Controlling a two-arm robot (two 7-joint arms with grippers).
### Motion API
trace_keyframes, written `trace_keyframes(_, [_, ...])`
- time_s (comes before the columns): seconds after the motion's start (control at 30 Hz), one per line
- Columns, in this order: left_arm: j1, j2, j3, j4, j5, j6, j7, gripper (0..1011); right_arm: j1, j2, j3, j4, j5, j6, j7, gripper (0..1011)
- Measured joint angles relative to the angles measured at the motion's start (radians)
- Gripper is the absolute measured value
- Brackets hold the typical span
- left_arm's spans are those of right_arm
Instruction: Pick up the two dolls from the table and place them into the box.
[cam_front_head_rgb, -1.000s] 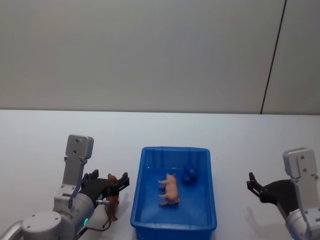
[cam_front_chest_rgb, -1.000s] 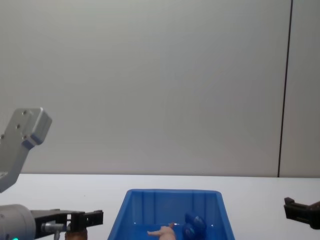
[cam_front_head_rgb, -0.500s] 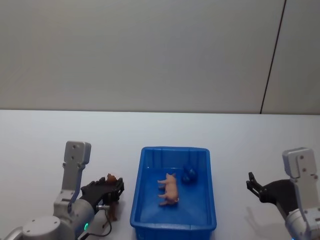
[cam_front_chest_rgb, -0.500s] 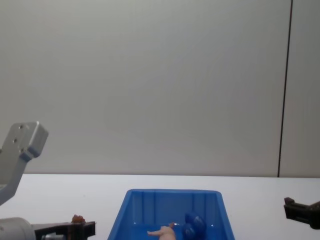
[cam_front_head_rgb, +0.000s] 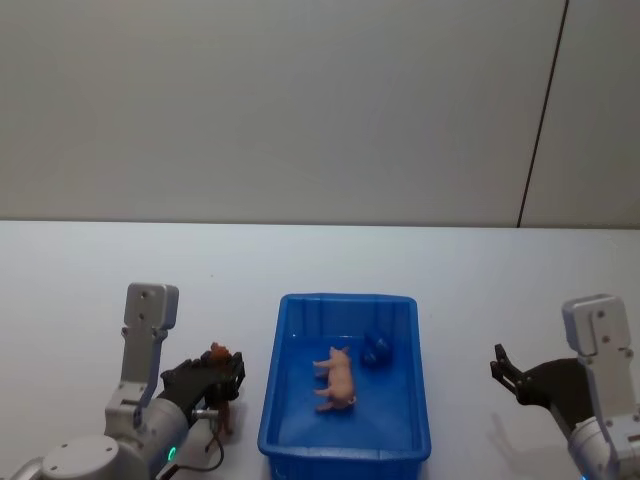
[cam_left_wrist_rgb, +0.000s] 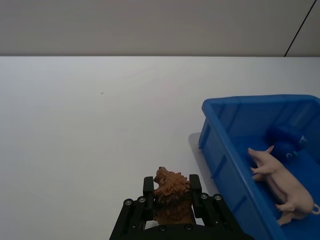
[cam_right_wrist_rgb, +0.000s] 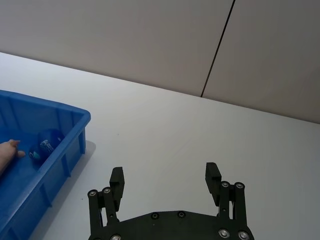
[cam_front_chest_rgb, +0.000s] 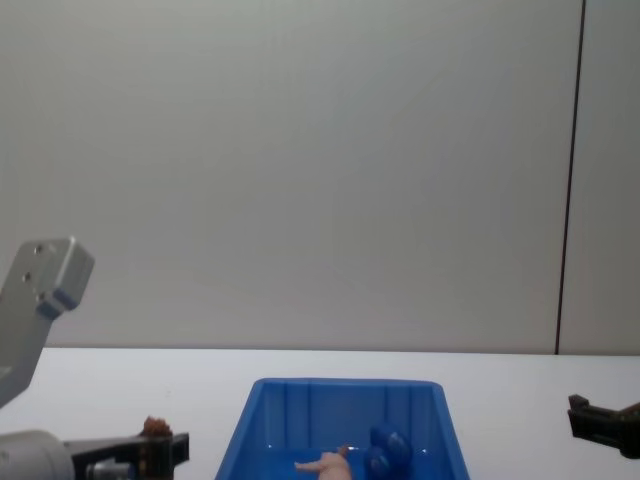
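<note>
Head view: a white table (cam_front_head_rgb: 300, 260) stands before a plain grey wall. A bright blue box (cam_front_head_rgb: 283, 400) sits near the front, midway between the two arms. Two dolls lie inside it: a pale pink pig (cam_front_head_rgb: 338, 378) on its side near the middle of the floor, and a rounded deep blue doll (cam_front_head_rgb: 376, 350) just beside it, toward the far right corner. The left gripper (cam_front_head_rgb: 222, 372) is low on the table just left of the box, its fingers closed around a small brown lion figure (cam_front_head_rgb: 221, 385). The right gripper (cam_front_head_rgb: 507, 370) is parked well to the right of the box, fingers spread wide and holding nothing.

Left wrist view: the left gripper (cam_left_wrist_rgb: 170, 196) grips the brown lion figure (cam_left_wrist_rgb: 171, 192) between its black fingers (cam_left_wrist_rgb: 148, 190), the maned head poking out above them. The blue box (cam_left_wrist_rgb: 220, 150) is just beside it, with the pig (cam_left_wrist_rgb: 281, 185) and the blue doll (cam_left_wrist_rgb: 285, 141) inside. The blue doll carries a small pale marking, too small to read.

Right wrist view: the right gripper (cam_right_wrist_rgb: 165, 183) hangs over bare table, fingers (cam_right_wrist_rgb: 117, 182) far apart. The box (cam_right_wrist_rgb: 70, 135) lies off to one side, apart from it; the blue doll (cam_right_wrist_rgb: 45, 146) shows a white label that cannot be read.

Chest view: the box (cam_front_chest_rgb: 345, 392) is seen from the side, front centre, with the pig (cam_front_chest_rgb: 322, 463) and blue doll (cam_front_chest_rgb: 385, 452) inside. The left gripper (cam_front_chest_rgb: 150, 452) holds the lion (cam_front_chest_rgb: 153, 430) at lower left. The right gripper (cam_front_chest_rgb: 603, 424) is at the lower right edge.
</note>
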Motion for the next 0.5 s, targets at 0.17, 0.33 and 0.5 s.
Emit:
trace_keyframes(0.17, [-0.003, 0.002, -0.001, -0.027, 0.027, -0.016, -0.017, 411, 0.0, 0.0, 0.0, 0.0, 0.0, 0.0, 0.0, 1001])
trace_keyframes(0.33, [-0.013, 0.004, -0.003, -0.054, 0.058, -0.025, -0.045, 411, 0.0, 0.0, 0.0, 0.0, 0.0, 0.0, 0.0, 1001])
trace_keyframes(0.5, [-0.03, 0.004, -0.004, -0.084, 0.094, -0.029, -0.096, 411, 0.0, 0.0, 0.0, 0.0, 0.0, 0.0, 0.0, 1001])
